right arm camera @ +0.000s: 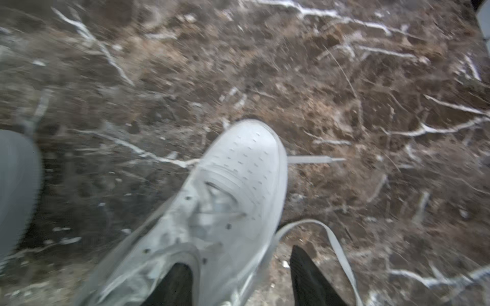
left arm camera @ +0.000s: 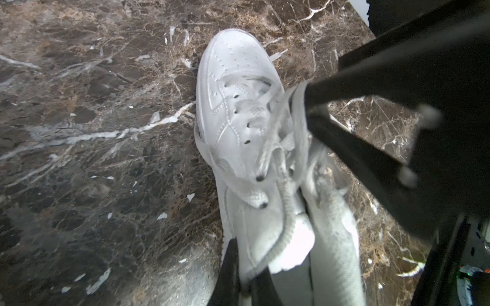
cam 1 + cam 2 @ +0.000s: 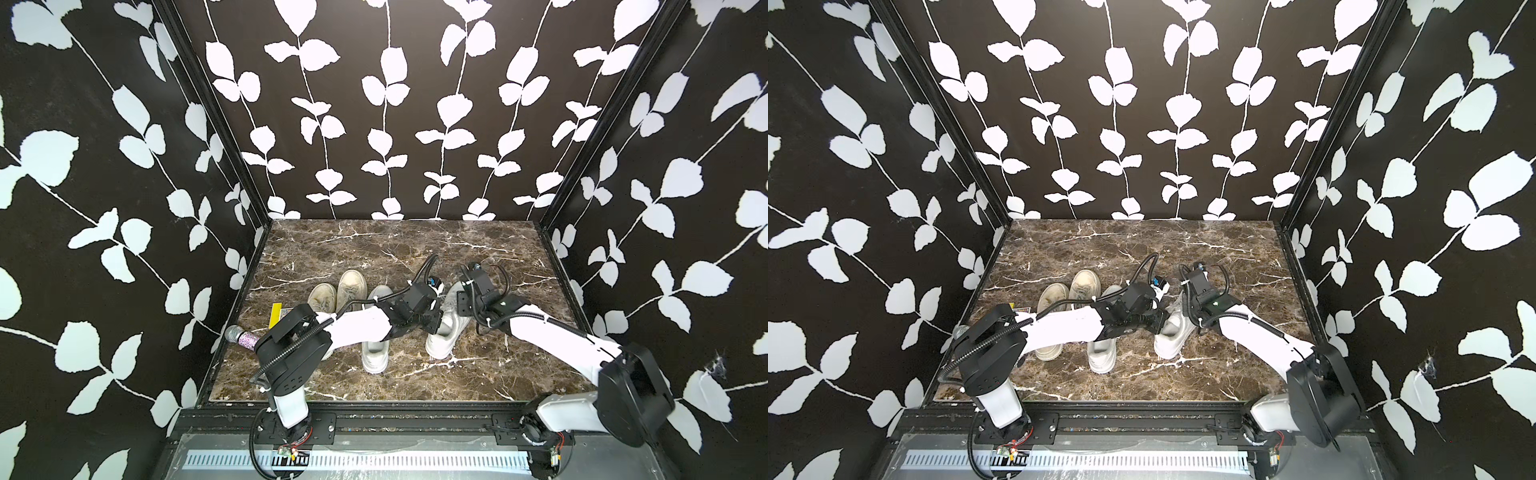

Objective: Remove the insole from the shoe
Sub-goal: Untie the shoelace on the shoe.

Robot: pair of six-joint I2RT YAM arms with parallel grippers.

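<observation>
White and loosely laced, the shoe stands at lower centre of both top views, rightmost on the marble table, and both arms meet over it. The left gripper is clamped on one of the shoe's laces, I judge to pull it loose. The right gripper has its jaws apart, one finger over the lacing and one out past the shoe's side, placed to work at the laces. I cannot make out the insole itself. Only grey lining shows within, so it seems not yet out. A lace loops beside the outer finger and might snag.
</observation>
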